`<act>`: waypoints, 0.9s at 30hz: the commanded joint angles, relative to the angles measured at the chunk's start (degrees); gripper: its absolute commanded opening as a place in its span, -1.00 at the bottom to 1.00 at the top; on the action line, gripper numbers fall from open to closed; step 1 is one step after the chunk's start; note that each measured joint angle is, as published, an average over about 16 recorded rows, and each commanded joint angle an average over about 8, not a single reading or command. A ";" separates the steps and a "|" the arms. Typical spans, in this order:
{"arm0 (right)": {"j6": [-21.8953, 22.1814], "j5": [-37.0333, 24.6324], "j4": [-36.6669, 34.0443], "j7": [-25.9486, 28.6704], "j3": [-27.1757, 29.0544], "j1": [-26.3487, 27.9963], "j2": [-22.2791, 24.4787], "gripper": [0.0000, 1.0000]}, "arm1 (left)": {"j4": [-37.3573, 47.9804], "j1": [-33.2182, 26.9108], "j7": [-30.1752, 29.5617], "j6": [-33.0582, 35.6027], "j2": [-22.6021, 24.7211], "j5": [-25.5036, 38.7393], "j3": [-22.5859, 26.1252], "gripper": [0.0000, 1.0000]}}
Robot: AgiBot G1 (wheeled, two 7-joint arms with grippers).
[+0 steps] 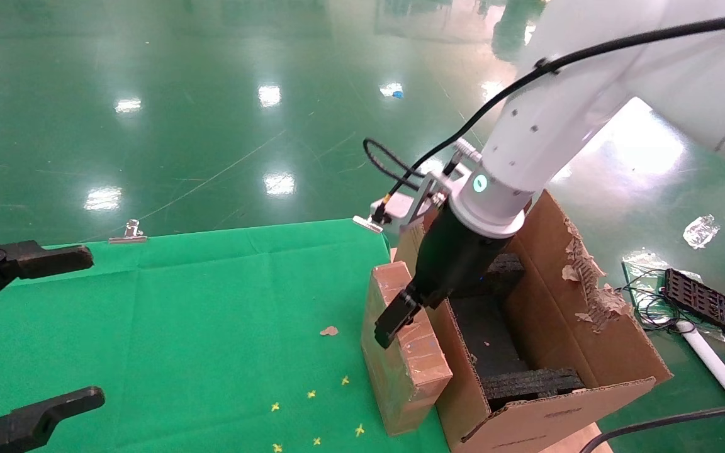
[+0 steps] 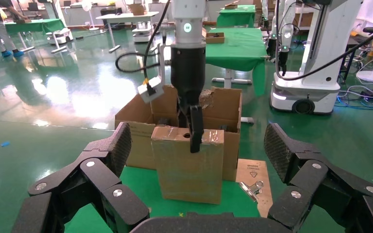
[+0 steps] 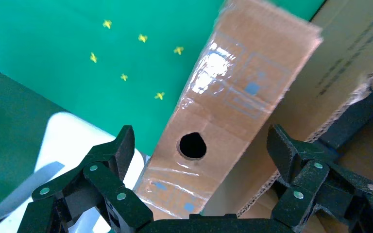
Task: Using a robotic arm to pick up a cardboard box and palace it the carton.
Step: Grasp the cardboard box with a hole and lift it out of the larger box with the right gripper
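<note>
My right gripper (image 1: 403, 314) sits at centre-right of the head view, low over the top of the box (image 1: 400, 352). Fingers spread wide, one on each side of the box's narrow top face, not closed on it. In the right wrist view the two black fingers (image 3: 107, 160) flank the taped top with its round hole (image 3: 193, 145), gaps showing on both sides. I can't tell whether either pad touches the cardboard.

The box stands upright on the green tabletop (image 1: 199, 314), lower centre of the head view, pressed against the near wall of the carton (image 1: 589, 340). Glossy tape patches on its top face. Left wrist view shows the box (image 2: 188, 165) in mid-frame, standing in front of the carton (image 2: 141, 121), with one finger of my right gripper (image 2: 196, 128) hanging over its top edge.

The carton is at lower right of the head view, open, ragged torn flap (image 1: 586, 277) on its far right side, black foam (image 1: 513, 340) inside. It stands at the tabletop's right edge.

My white right arm (image 1: 545, 138) comes in from upper right, black cable (image 1: 463, 132) looping beside the wrist.

My left gripper (image 1: 22, 333) is parked at the far left edge of the head view, over the tabletop, fingers wide apart, holding nothing, well apart from the box.

Small yellow marks (image 1: 312, 409) on the cloth, lower centre. A metal clip (image 1: 128, 234) on the tabletop's far edge.
</note>
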 commanded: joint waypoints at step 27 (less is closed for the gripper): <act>-0.75 -0.79 -0.78 4.37 -2.33 -3.58 -2.21 -1.00 | 0.00 -0.02 0.05 -0.05 -0.04 -0.07 0.11 -1.00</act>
